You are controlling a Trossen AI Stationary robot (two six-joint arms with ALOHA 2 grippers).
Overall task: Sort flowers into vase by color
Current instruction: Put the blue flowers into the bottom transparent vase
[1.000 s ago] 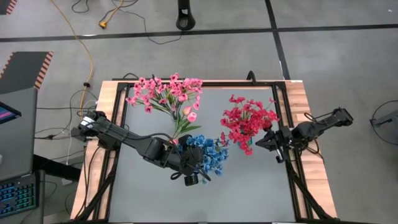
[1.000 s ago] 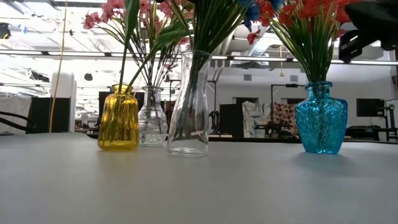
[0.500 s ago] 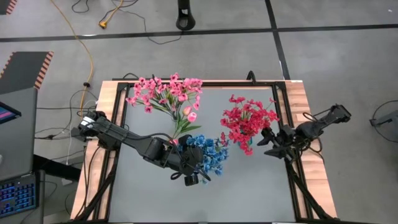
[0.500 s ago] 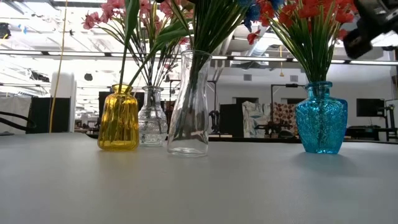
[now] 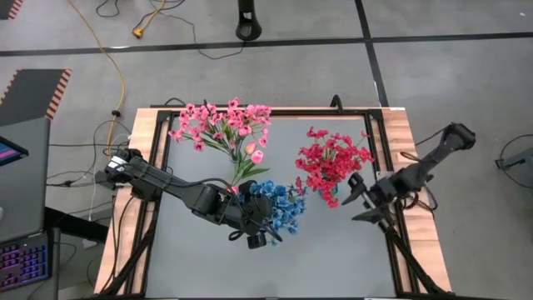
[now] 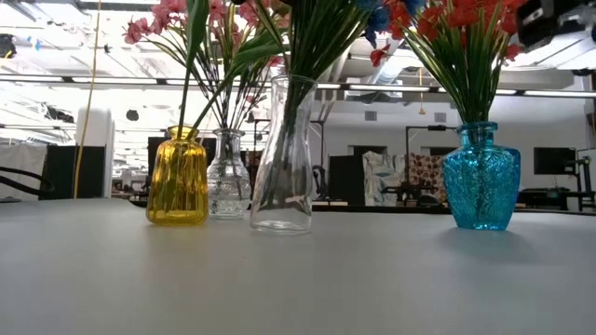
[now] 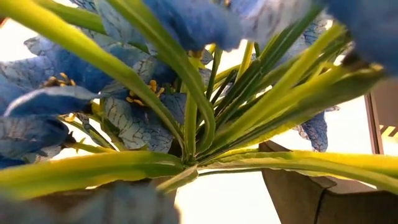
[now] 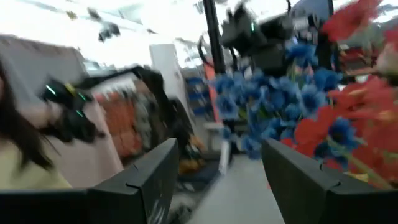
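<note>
Flowers are seen from above as three bunches: light pink sprigs point(image 5: 223, 127) far left, deep red-pink sprigs point(image 5: 331, 162) right, blue sprigs point(image 5: 279, 208) centre. The left end effector point(image 5: 255, 239) is holding the blue bunch; the right end effector point(image 5: 360, 198) is spread open near the red bunch. Low down, a blue glass vase point(image 6: 480, 177) is seen standing on the grey worktop point(image 6: 298, 279).

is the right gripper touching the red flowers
Apart. In the high view the right gripper, fingers spread open, sits just off the edge of the red flowers, with grey table showing between them.
</note>
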